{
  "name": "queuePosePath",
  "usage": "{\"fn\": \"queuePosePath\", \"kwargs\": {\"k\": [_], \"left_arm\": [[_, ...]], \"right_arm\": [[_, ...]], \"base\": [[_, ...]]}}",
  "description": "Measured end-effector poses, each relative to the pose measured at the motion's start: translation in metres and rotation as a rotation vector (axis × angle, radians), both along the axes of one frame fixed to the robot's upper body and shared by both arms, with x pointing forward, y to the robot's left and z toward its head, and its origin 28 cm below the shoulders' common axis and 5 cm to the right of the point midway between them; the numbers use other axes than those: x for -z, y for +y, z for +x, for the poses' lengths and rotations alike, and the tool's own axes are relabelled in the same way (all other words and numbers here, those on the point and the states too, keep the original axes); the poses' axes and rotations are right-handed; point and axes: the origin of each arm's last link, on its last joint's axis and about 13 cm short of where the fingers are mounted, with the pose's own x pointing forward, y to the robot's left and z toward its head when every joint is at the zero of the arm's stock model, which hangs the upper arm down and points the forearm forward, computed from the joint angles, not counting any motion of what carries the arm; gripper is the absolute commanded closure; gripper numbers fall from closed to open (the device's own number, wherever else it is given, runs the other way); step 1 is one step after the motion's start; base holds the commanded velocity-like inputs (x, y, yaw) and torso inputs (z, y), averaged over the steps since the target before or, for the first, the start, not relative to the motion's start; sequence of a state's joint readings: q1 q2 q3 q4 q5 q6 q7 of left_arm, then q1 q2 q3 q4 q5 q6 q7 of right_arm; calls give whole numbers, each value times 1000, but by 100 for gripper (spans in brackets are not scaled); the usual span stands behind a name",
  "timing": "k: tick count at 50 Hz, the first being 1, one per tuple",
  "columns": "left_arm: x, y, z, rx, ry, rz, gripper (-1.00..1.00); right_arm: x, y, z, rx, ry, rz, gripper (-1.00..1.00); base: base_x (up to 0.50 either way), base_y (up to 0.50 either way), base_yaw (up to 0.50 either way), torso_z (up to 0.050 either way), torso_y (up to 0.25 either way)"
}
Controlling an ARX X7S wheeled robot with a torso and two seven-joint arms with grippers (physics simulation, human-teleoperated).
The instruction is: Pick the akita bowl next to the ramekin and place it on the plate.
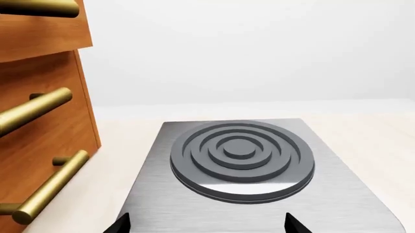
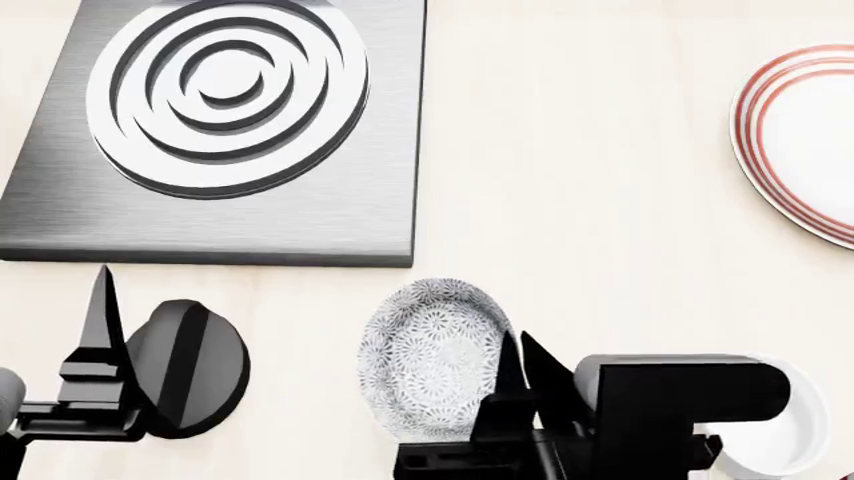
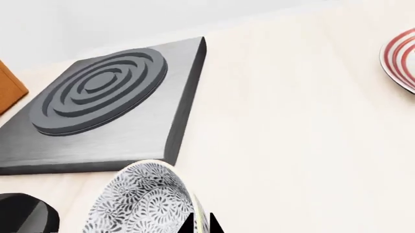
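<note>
One akita bowl (image 2: 434,358) tilted up, clamped at its rim by right gripper (image 2: 523,372), left gripper (image 1: 206,224) spread idle; carry toward plate (image 2: 801,150) needed.

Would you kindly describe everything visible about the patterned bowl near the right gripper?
The akita bowl is round, covered in a grey-and-white fine floral speckle and looks like glazed ceramic. It is tilted steeply, its patterned face turned toward the head camera. The right gripper has its jaws at its rim. It sits in front of the hob, left of the ramekin.
</note>
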State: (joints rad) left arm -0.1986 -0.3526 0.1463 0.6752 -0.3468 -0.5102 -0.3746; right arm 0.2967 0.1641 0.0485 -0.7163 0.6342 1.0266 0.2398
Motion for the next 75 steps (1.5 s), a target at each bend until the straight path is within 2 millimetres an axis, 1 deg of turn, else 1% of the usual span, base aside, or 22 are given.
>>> {"fn": "queuePosePath", "kwargs": {"k": [27, 42, 58, 75], "left_arm": [[-1, 0, 0, 2, -4, 0, -100], [-2, 0, 0, 2, -6, 1, -100], [-2, -1, 0, 6, -6, 4, -100], [-3, -1, 1, 7, -7, 5, -100]], "right_arm": [[-17, -4, 6, 35, -52, 115, 100], [-34, -8, 14, 74, -96, 146, 100], [-52, -10, 30, 122, -137, 180, 100], [-63, -14, 51, 176, -140, 247, 100]], "base": [[0, 0, 0, 0, 0], [0, 0, 0, 0, 0], [0, 0, 0, 0, 0], [0, 0, 0, 0, 0]]}}
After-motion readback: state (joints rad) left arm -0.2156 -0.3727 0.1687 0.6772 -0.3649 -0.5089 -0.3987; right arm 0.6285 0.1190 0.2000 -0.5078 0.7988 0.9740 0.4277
